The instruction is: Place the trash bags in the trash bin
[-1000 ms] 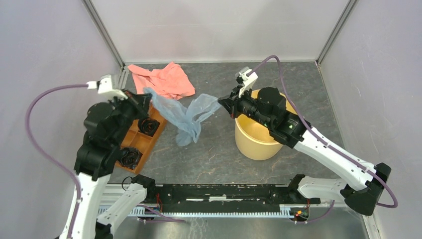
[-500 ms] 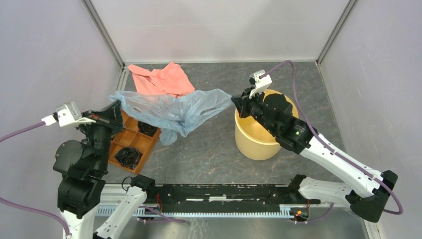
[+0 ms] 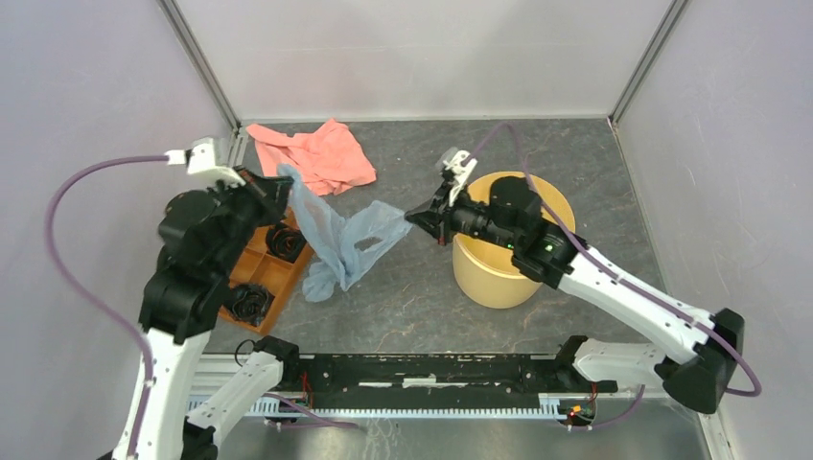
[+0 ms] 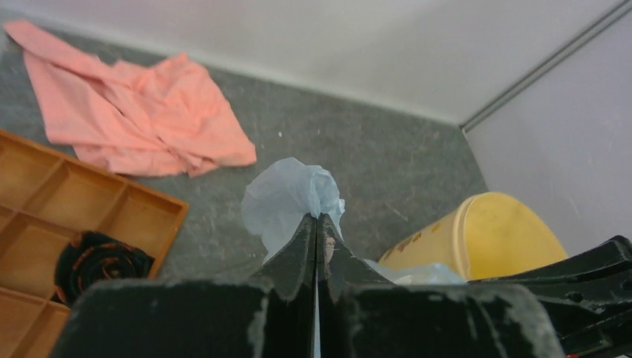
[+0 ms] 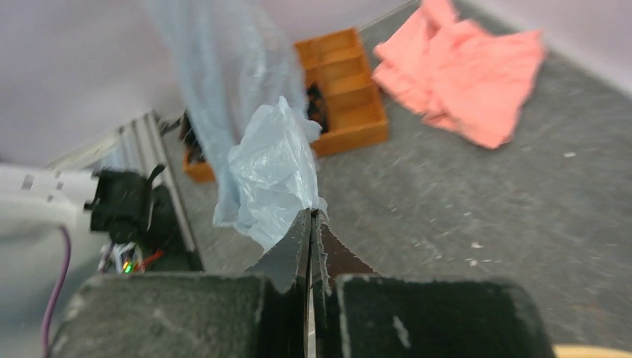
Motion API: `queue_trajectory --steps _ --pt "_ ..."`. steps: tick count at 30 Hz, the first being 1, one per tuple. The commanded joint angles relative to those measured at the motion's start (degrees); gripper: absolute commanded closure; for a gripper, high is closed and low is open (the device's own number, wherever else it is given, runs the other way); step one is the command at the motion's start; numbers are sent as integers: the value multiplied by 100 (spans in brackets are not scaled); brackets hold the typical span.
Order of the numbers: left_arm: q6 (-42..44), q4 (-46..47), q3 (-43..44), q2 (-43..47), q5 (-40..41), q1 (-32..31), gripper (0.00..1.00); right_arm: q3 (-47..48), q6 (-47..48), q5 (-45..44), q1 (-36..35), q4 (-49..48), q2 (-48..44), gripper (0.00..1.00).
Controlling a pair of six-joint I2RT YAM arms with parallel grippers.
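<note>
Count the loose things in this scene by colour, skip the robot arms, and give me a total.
Pale blue: 1, the trash bag
Pale yellow: 1, the trash bin
Salmon pink: 1, the cloth
Orange: 1, the compartmented tray
Black: 2, the bundles in the tray
Total: 6

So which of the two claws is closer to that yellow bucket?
The right one. The right gripper sits just off the left side of the yellow bucket, pinching one end of the blue bag. The left gripper holds the other end, over by the orange tray.
</note>
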State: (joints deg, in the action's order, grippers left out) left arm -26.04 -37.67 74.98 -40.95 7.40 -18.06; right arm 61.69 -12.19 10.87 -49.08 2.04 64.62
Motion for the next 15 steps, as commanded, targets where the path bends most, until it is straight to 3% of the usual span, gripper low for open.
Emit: queue_trajectory --steps 1,7,11,15 --pt "-421 -30 -38 -37 -553 14 98 72 -62 1328 -70 27 390 99" --pt "-355 742 117 133 -1492 16 98 -231 -910 1075 -289 -600 630 92" --pt "-99 835 485 152 -1673 14 98 -144 -1337 881 -278 -762 831 87" --pt "61 833 838 151 -1605 13 98 -147 -1424 939 -285 -1225 747 68"
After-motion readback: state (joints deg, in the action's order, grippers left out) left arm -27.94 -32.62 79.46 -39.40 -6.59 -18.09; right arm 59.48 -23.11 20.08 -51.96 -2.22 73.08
